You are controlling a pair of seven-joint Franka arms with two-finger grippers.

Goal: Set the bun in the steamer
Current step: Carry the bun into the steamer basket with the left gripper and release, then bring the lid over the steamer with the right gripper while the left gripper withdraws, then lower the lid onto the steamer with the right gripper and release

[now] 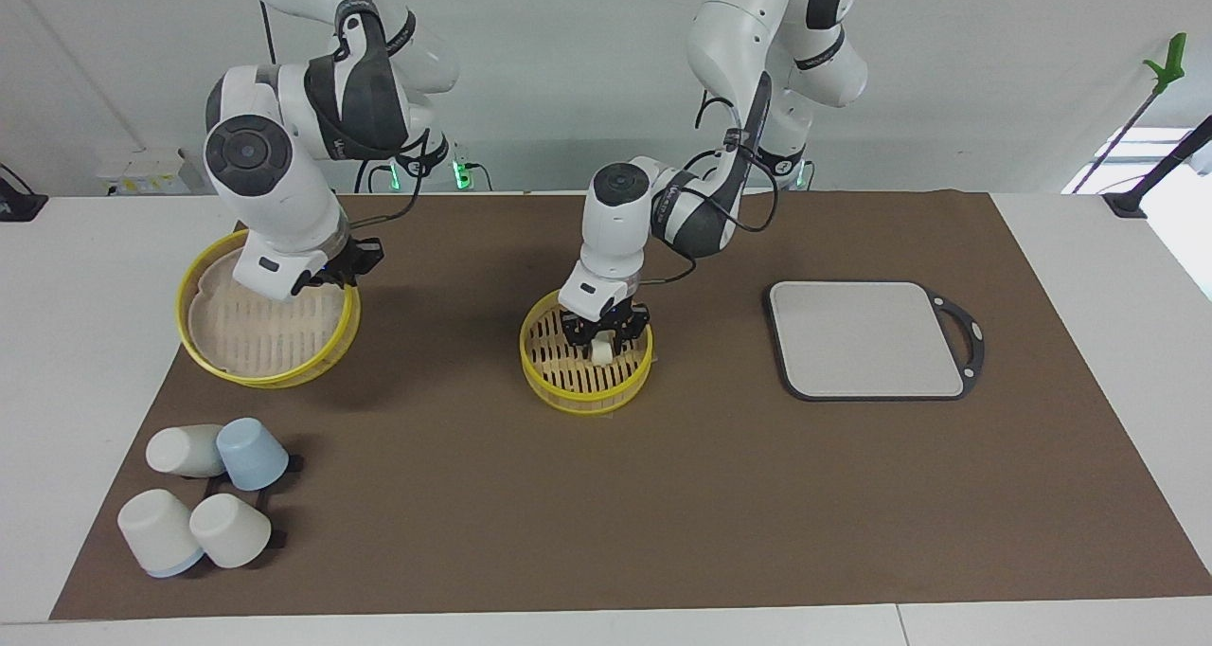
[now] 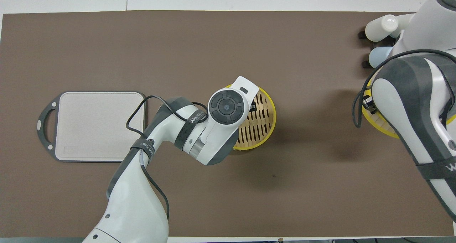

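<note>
Cups (image 1: 204, 504), brown mat (image 1: 606, 494), white table (image 1: 57, 362)

Overhead view: left arm's wrist hides the left tool and most of the steamer (image 2: 265, 111). Right arm, cut by right frame edge, covers the yellow lid (image 2: 374, 120) and cups (image 2: 383, 26). Bun not visible here.

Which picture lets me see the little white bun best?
The facing view. There the small cream-white cylindrical bun shows between the left gripper's fingers, low inside the round yellow-rimmed bamboo steamer. In the overhead view the left arm covers the bun completely; only part of the steamer's slatted floor shows.
</note>
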